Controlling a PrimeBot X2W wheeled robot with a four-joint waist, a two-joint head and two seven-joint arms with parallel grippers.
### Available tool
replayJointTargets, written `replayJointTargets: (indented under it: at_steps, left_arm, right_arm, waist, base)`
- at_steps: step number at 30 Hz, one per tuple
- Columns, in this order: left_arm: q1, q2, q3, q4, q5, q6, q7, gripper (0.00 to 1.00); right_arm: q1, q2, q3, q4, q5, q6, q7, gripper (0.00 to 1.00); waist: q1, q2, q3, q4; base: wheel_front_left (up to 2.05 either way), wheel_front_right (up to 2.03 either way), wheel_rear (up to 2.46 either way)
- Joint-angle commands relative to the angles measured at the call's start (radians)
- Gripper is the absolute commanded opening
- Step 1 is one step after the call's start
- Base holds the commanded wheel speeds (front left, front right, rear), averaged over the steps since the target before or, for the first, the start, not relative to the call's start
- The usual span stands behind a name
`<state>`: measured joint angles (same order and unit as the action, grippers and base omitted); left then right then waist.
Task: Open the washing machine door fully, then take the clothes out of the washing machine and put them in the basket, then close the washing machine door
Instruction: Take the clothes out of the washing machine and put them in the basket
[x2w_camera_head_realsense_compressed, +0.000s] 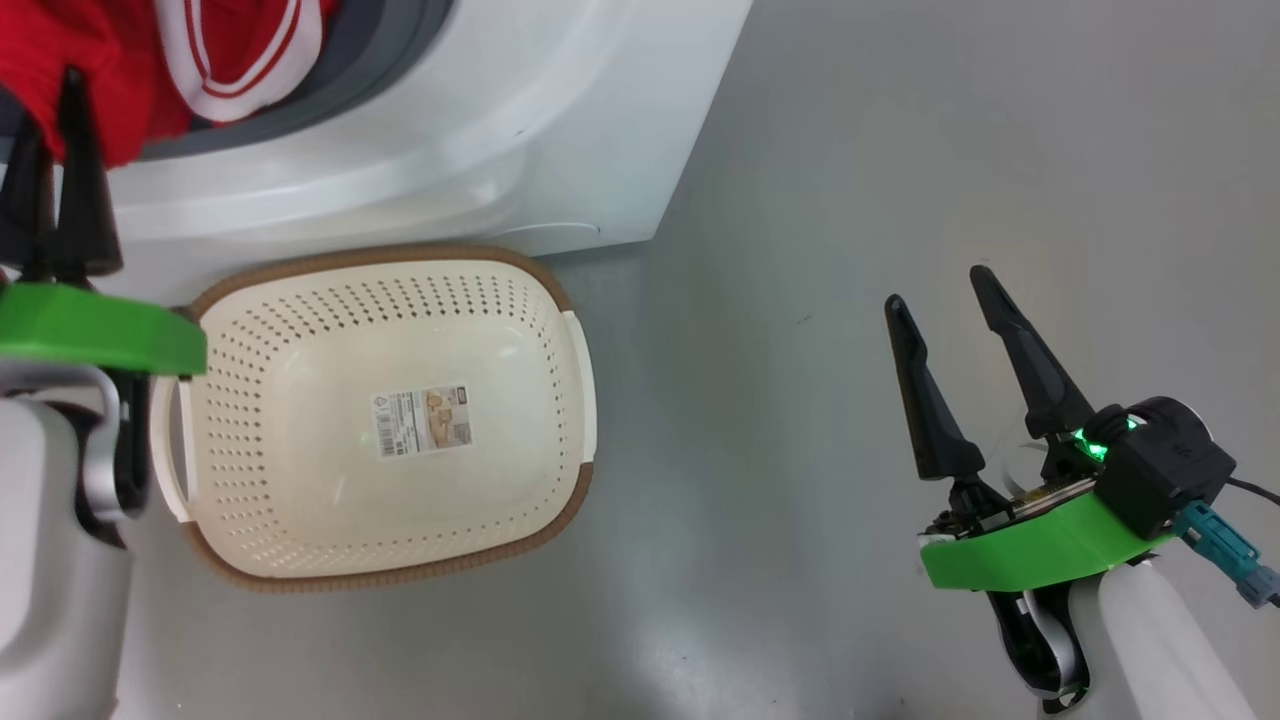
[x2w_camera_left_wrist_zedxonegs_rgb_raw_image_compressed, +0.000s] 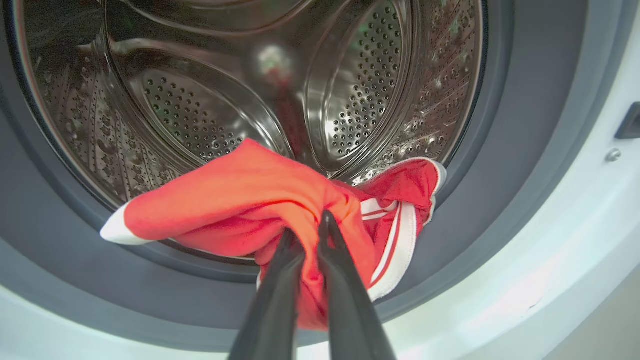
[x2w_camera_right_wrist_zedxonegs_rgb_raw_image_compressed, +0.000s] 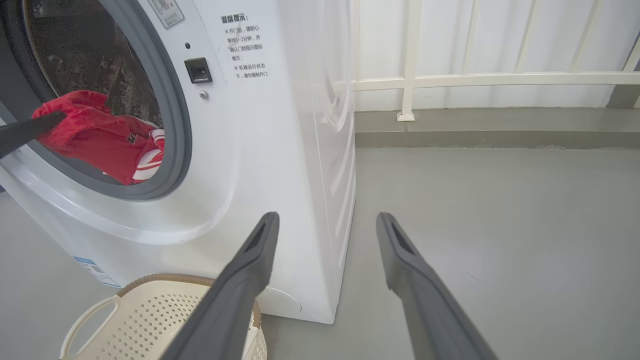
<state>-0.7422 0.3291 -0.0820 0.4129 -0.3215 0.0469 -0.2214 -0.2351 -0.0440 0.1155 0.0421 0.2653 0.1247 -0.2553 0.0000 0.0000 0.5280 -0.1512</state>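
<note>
Where the smooth grey floor (x2w_camera_right_wrist_zedxonegs_rgb_raw_image_compressed: 475, 225) meets it, the boxy white washing machine (x2w_camera_right_wrist_zedxonegs_rgb_raw_image_compressed: 280, 150) stands with its perforated steel drum (x2w_camera_left_wrist_zedxonegs_rgb_raw_image_compressed: 200, 100) bared inside a grey rubber ring (x2w_camera_left_wrist_zedxonegs_rgb_raw_image_compressed: 525, 125). Just before it sits the rounded cream perforated plastic basket (x2w_camera_head_realsense_compressed: 390, 255), brown woven-look rim, paper label (x2w_camera_head_realsense_compressed: 425, 420) on its bottom. Crumpled bright red clothes (x2w_camera_left_wrist_zedxonegs_rgb_raw_image_compressed: 240, 200) with white stripes drape over the drum's lip, pinched by the left claw (x2w_camera_left_wrist_zedxonegs_rgb_raw_image_compressed: 307, 227). The right claw (x2w_camera_head_realsense_compressed: 937, 285) hangs spread above the floor.

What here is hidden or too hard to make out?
- Head view: top edge cuts off the bright red striped clothes; the paper label in the cream perforated plastic basket is too small to read.
- Left wrist view: the dark fingers of the left gripper cover the fold they pinch.
</note>
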Motion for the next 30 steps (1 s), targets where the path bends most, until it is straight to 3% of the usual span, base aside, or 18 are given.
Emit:
replayJointTargets:
  at_steps: [1,12,30]
  left_arm:
    - [0.031,0.040,0.025,-0.058,0.002,0.017,0.003,0.00]
    - [0.206,0.019,0.014,-0.287,0.012,0.088,0.042,0.00]
    - [0.391,-0.025,-0.026,-0.456,0.018,0.141,0.030,0.00]
  right_arm:
    - [0.005,-0.006,0.019,-0.022,0.017,0.006,-0.006,1.00]
    - [0.022,-0.006,-0.008,-0.025,0.024,0.006,-0.006,1.00]
    - [0.077,-0.006,-0.044,-0.028,0.033,0.006,-0.006,1.00]
  waist:
    - [0.0000,0.0000,-0.012,0.004]
    - [0.0000,0.0000,-0.072,0.017]
    - [0.0000,0.0000,-0.170,0.046]
  base:
    - [0.00,0.00,0.00]
    - [0.00,0.00,0.00]
    - [0.00,0.00,0.00]
